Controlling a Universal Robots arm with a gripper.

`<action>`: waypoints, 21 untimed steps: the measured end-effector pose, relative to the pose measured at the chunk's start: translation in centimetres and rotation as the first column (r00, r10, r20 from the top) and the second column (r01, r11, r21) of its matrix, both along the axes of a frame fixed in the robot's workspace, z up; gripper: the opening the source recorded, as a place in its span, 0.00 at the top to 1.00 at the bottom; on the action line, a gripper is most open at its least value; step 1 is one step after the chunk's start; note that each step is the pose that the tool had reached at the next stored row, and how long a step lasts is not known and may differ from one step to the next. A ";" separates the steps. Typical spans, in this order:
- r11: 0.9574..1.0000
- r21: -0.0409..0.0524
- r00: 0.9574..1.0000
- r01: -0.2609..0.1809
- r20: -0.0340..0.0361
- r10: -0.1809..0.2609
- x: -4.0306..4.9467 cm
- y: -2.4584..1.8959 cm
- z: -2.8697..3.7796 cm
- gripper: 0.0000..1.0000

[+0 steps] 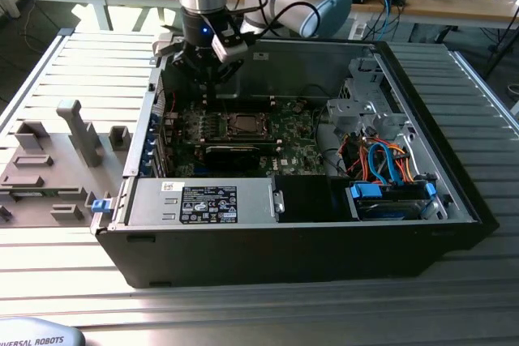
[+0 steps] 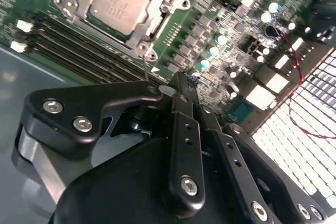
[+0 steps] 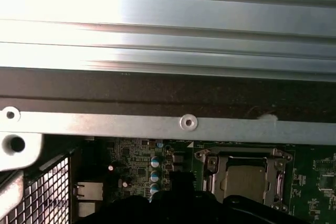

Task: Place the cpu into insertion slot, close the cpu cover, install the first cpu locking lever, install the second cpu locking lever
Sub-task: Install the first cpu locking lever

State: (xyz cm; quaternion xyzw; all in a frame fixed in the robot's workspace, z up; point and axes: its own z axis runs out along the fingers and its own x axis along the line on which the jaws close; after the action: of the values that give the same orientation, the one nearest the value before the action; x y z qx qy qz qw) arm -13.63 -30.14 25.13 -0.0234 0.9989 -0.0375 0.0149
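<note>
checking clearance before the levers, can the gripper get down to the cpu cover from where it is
Probably yes. The gripper hangs inside the open case, just off the cpu cover, which lies closed over the cpu. In the second wrist view a raised locking lever stands between them, at the socket's corner; nothing stands over the socket's middle.

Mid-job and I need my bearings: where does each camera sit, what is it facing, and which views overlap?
Exterior view: off the arm, above and in front of the open computer case, looking down into it; arm and gripper hang over the motherboard's far side.
Second wrist view: on the arm, looking along the gripper at the motherboard; fingers together, holding nothing.
First wrist view: on the arm, facing the case wall, board below.
Shared: all three show the cpu seated in the insertion slot, the cpu cover closed over it.
</note>
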 end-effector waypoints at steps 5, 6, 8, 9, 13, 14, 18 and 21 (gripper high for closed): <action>1.000 0.002 1.000 0.000 0.001 0.000 -0.15 0.00 0.14 0.89; 1.000 0.004 1.000 0.000 0.001 0.000 -0.16 0.01 0.36 0.89; 1.000 0.005 1.000 0.000 0.001 0.000 -0.15 0.02 0.62 0.89; 1.000 0.005 1.000 0.000 0.002 0.000 -0.15 0.04 0.63 0.89; 1.000 0.007 1.000 0.000 0.001 0.000 -0.15 0.37 0.64 0.89; 1.000 0.008 1.000 0.000 0.001 0.000 -0.15 0.46 0.64 0.89; 1.000 0.008 1.000 0.000 0.002 0.000 0.08 0.64 0.63 0.89; 1.000 0.008 1.000 0.000 0.001 0.000 0.49 0.64 0.64 0.89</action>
State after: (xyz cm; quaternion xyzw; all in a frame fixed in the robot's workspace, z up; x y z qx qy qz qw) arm -13.14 -29.50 25.77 -0.0234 0.9990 -0.0333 0.0157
